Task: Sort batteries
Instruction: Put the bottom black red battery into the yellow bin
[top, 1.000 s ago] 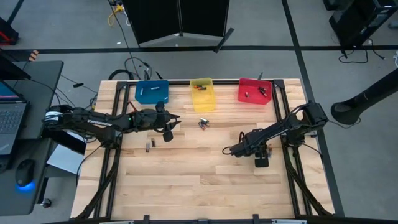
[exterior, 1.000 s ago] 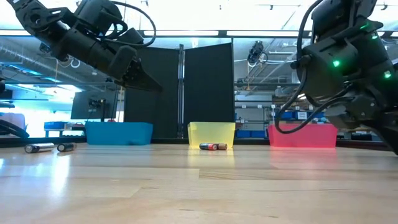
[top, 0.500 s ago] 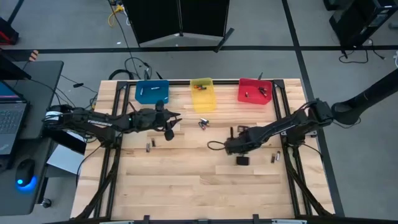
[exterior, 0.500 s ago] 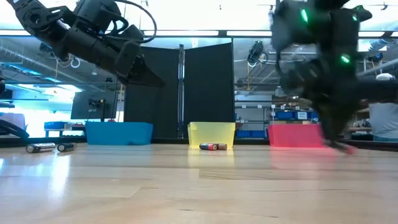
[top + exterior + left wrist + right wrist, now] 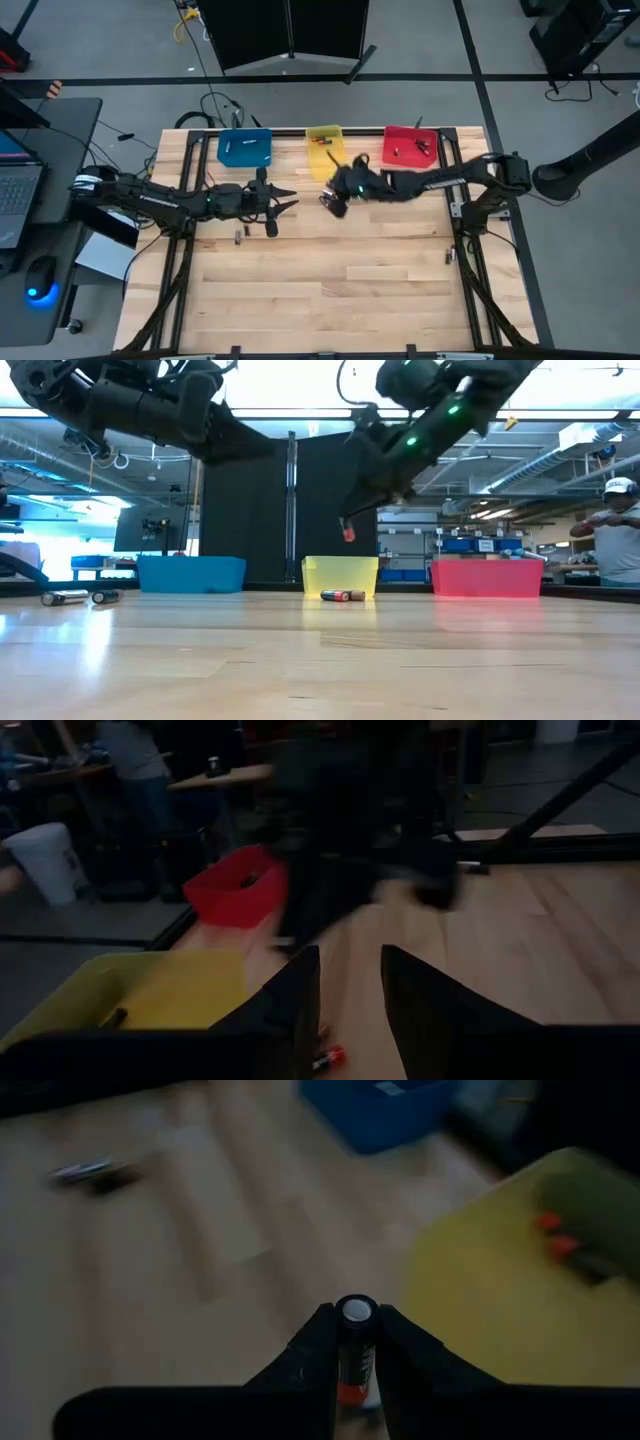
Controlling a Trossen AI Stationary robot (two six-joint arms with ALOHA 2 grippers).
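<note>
My right gripper [image 5: 347, 525] hangs above the table just in front of the yellow bin [image 5: 340, 573], shut on a battery [image 5: 355, 1348] with a reddish part. My left gripper [image 5: 349, 965] is open with nothing between its fingers. It is held high, left of the table's middle [image 5: 284, 203], and points toward the right. Two batteries [image 5: 343, 596] lie on the wood in front of the yellow bin. Two more [image 5: 75, 597] lie at the left [image 5: 238, 236], and another [image 5: 448, 255] two are by the right rail. The yellow bin [image 5: 500, 1295] and the red bin [image 5: 410, 146] hold batteries. My right gripper pinches the battery's sides between its two fingers. The battery lies along the fingers, its silvery end cap [image 5: 356, 1312] showing at their tips. The fingers slant down from the table's right side. The battery is lifted clear, its reddish end [image 5: 347, 534] lowest.
A blue bin [image 5: 244, 147], the yellow bin [image 5: 325, 150] and the red bin stand in a row along the far edge. Black rails run down both sides of the table [image 5: 300, 290]. A person [image 5: 615, 540] stands in the room beyond.
My right gripper has swung from the table's right side toward the left and far edge, up to the yellow bin. It has risen and tipped from pointing down to slanting, and it carries a battery clear of the wood. My left gripper has tipped up toward level.
</note>
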